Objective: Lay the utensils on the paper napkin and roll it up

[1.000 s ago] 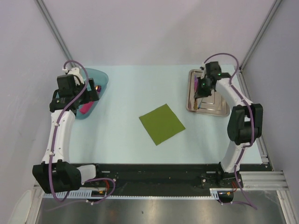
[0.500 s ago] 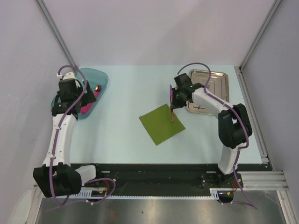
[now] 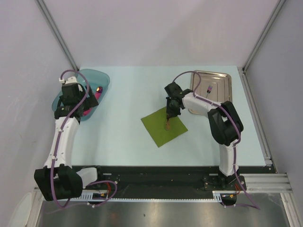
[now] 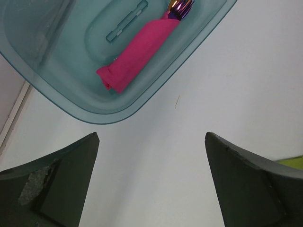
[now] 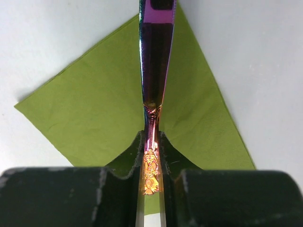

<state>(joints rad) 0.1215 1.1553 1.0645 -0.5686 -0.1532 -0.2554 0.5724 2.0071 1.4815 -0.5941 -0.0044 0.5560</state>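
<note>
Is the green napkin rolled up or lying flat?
Flat. The paper napkin lies spread as a full square; the right gripper holds a utensil over it.

bright, even light; soft shadows

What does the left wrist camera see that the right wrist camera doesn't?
Only the left wrist: the teal tub with a pink roll inside, and the left gripper, open. Only the right wrist: the right gripper pinching a rainbow utensil over the green napkin. Both: the pale table; a green sliver at the left view's edge may be napkin too.
</note>
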